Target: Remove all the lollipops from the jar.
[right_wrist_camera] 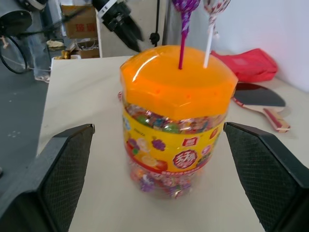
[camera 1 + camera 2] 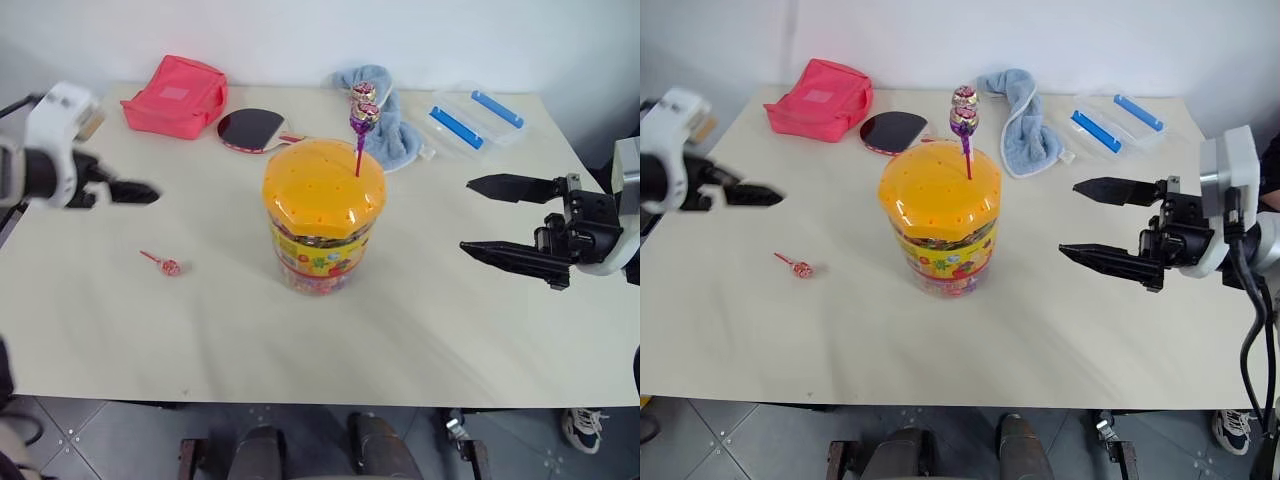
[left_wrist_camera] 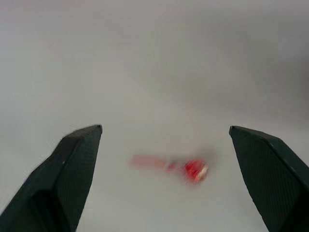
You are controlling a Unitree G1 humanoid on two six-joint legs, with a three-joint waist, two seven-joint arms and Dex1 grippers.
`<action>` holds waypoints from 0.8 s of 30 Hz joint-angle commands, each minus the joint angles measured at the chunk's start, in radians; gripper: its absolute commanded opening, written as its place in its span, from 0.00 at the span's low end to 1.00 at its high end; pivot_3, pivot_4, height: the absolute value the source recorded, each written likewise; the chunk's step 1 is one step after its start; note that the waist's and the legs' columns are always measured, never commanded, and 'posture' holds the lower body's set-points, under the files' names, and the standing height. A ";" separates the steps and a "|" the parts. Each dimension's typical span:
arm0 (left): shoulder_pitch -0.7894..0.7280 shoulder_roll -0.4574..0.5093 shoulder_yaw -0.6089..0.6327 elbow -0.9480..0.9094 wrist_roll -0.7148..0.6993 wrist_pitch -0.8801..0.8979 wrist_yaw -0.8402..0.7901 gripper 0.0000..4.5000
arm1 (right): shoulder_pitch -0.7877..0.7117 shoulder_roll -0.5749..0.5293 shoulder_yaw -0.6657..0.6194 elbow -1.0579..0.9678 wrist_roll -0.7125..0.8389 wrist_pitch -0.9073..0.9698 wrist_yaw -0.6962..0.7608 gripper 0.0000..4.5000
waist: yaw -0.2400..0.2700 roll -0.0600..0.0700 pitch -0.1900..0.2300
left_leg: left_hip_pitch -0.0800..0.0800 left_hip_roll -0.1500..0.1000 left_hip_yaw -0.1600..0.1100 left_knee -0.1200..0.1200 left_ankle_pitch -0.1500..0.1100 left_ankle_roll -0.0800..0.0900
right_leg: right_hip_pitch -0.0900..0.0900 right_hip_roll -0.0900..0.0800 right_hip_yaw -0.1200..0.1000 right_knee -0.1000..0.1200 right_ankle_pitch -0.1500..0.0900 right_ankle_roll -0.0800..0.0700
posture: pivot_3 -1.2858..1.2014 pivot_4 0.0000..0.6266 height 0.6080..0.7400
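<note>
One small lollipop in a shiny red wrapper on a thin pink stick (image 2: pixel 166 264) lies flat on the bare cream tabletop (image 2: pixel 430 330), well in from its left edge and apart from the large clear plastic jar with the orange domed lid and yellow-red label (image 2: pixel 322 215), which stands upright near the table's middle. Two more lollipops are planted in the lid's holes: one in a purple wrapper on a red stick (image 2: pixel 363 116) and, just behind it, one in a pinkish-white wrapper (image 2: pixel 363 92). The left gripper (image 2: pixel 138 193) hovers above the table near the left edge, its black fingers spread and empty, the red lollipop lying on the surface below between them in the left wrist view. The right gripper (image 2: pixel 1102 222) hangs level off the jar's right side, jaws wide apart with nothing in them, aimed across at the jar. By the look of it, one candy of three is out and the step in hand is the second pull. The next move calls for one gripper to reach over the lid, close on a thin stick just under the candy head, and draw it straight up so the light tub does not tip or lift.
</note>
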 commanded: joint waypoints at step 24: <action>0.127 -0.138 0.199 0.283 -0.214 -0.707 -0.704 0.99 | -0.439 0.300 0.408 -0.044 -0.109 0.109 -0.380 1.00 | -0.027 0.002 0.000 | -0.001 0.002 0.001 0.006 -0.002 0.002 | -0.004 0.001 0.000 0.008 -0.001 -0.001 | 0.52 0.24 1.00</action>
